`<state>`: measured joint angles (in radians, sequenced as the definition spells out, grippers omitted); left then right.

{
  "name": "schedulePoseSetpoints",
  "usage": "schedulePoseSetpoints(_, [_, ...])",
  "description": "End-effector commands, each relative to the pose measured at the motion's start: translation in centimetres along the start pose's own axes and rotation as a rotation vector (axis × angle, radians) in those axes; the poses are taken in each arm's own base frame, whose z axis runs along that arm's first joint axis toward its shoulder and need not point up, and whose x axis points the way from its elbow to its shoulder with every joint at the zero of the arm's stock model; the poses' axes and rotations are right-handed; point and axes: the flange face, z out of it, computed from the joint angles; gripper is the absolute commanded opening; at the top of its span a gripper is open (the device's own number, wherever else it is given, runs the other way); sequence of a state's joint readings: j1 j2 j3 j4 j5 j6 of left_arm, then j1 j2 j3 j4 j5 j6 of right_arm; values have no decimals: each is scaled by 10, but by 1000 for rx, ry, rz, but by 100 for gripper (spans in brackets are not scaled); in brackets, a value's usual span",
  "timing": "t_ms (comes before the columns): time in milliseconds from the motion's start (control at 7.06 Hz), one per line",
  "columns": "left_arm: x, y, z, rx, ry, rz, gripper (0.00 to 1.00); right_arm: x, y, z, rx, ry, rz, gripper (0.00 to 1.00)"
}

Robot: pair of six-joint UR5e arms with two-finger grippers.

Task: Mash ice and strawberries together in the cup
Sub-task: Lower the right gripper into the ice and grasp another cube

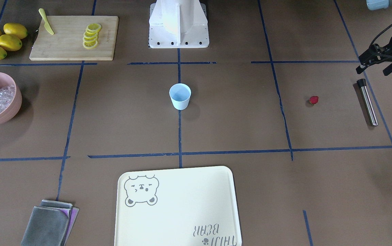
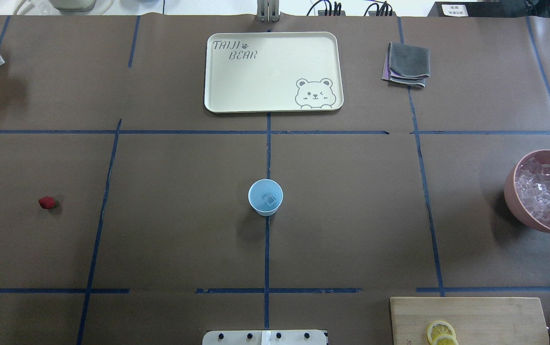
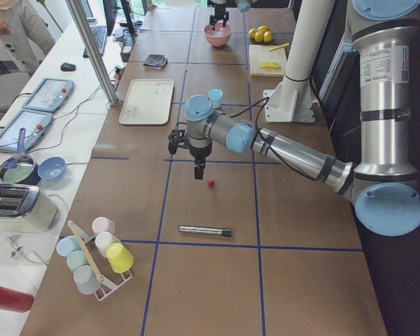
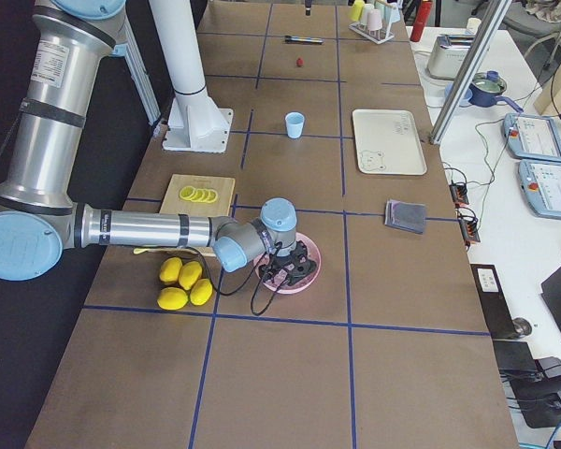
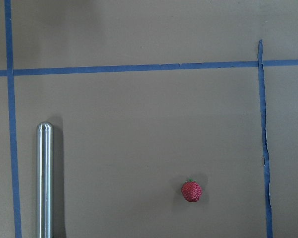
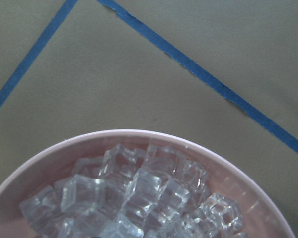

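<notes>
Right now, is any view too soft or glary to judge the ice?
Right wrist view: ice in the pink bowl is slightly soft, with bright glints. Overhead view: sharp, evenly lit; one cube shows inside the cup. Front-facing view: cup interior reads blank.

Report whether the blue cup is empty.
Not empty: the cup stands upright with clear ice at its bottom. The strawberry lies out on the table, apart from it.
</notes>
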<state>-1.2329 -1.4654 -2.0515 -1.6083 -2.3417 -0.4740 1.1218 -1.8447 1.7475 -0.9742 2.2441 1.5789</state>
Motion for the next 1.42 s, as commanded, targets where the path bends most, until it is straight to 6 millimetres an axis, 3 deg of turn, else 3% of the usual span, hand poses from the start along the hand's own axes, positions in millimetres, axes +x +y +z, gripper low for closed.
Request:
schedulePoseSetpoints(0, [-1, 0, 0, 0, -1, -1, 100, -9, 10, -11, -7, -24, 36, 96])
schedulePoseSetpoints(709, [0, 8, -5, 0, 4, -2, 100, -7, 14, -3, -12, -8, 74, 91])
schedulePoseSetpoints(1276, [-1, 16, -7, -2, 6, -3, 100, 2, 13, -1, -12, 4, 86, 58])
